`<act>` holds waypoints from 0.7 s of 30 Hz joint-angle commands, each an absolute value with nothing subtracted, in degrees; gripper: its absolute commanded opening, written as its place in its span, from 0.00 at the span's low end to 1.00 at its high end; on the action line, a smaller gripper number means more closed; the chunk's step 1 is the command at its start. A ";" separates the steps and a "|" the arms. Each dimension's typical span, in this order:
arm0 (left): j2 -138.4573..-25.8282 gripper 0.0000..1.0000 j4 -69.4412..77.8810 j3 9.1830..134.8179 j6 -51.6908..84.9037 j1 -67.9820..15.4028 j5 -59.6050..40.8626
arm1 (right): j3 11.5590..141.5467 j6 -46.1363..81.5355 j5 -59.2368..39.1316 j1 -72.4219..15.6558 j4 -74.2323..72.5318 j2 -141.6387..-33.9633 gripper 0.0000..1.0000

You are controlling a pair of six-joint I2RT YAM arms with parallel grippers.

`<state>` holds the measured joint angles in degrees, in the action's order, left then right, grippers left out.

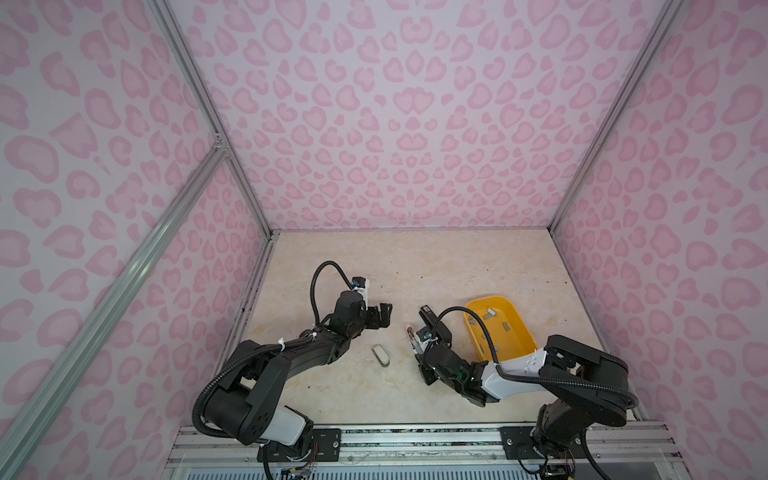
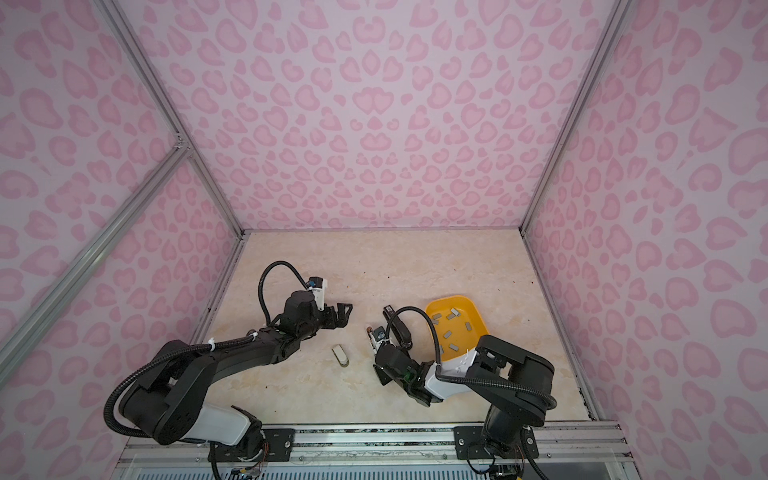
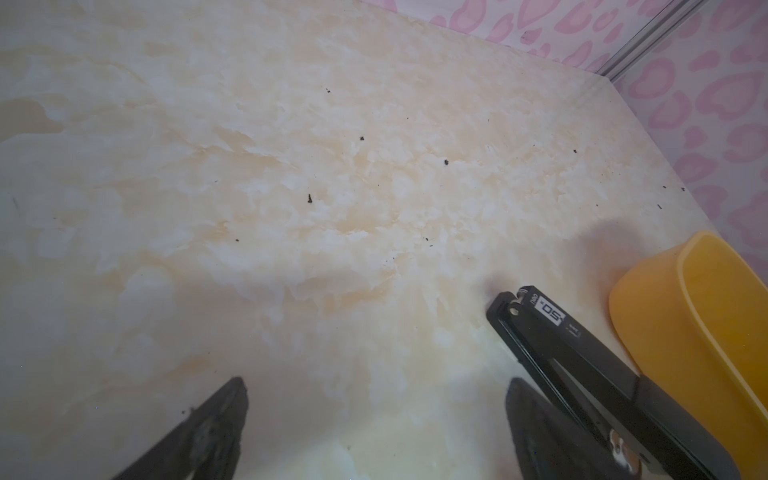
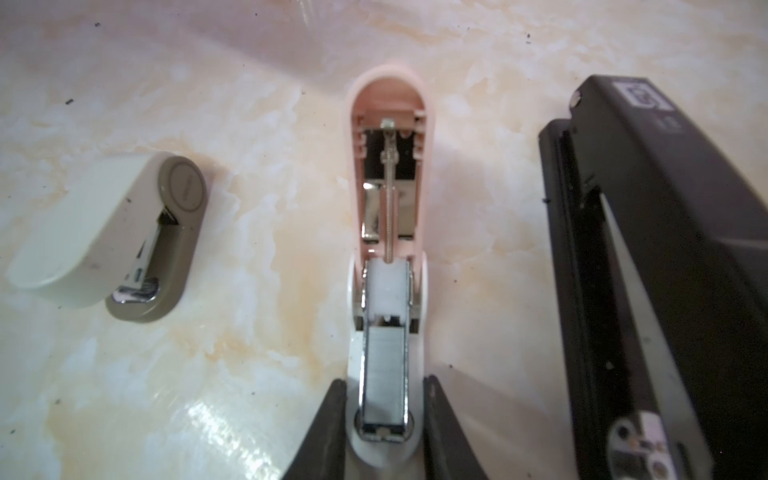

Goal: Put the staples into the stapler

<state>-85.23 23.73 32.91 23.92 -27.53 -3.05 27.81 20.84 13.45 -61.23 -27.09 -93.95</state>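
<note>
Staples (image 4: 384, 361) already sit in the open pink stapler (image 4: 388, 87), seemingly leaving only its closing, with the right gripper (image 4: 384, 382) clasped on it and the left gripper (image 3: 376, 380) wide open, empty.

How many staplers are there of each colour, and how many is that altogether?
pink stapler: 1
black stapler: 1
beige stapler: 1
Total: 3
</note>
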 commanded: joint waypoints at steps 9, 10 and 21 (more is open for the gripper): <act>-92.53 0.91 24.59 36.43 20.85 -27.98 -10.37 | 27.38 21.15 11.18 -61.33 -25.36 -94.35 0.19; -92.80 0.89 24.61 36.68 20.51 -28.23 -10.75 | 27.47 21.18 11.16 -61.32 -25.48 -94.63 0.19; -91.77 0.83 25.28 35.91 16.50 -32.77 -9.85 | 28.22 21.80 11.34 -61.31 -26.00 -95.70 0.18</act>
